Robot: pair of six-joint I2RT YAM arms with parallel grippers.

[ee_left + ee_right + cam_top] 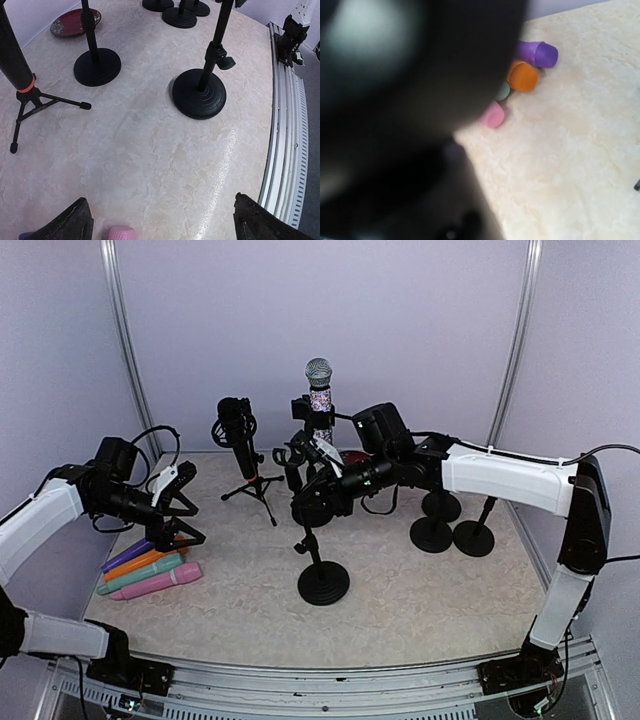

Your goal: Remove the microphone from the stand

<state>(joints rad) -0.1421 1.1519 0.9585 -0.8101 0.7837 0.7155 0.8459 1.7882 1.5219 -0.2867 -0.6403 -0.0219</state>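
Counts for you: five round-based stands, one tripod, two upright mics, namely a silver-headed microphone and a black microphone, and four coloured microphones lying at 9 o'clock. The silver-headed microphone sits in its stand just at 12 o'clock of your right gripper; whether they touch is unclear. Right jaws: cannot tell, since dark blur fills that wrist view. Left gripper is spread wide beside the coloured microphones.

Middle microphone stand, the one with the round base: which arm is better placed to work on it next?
Right. The right gripper is up against the top of the round-based stand, while the left gripper hangs open over the coloured microphones, far to the left.
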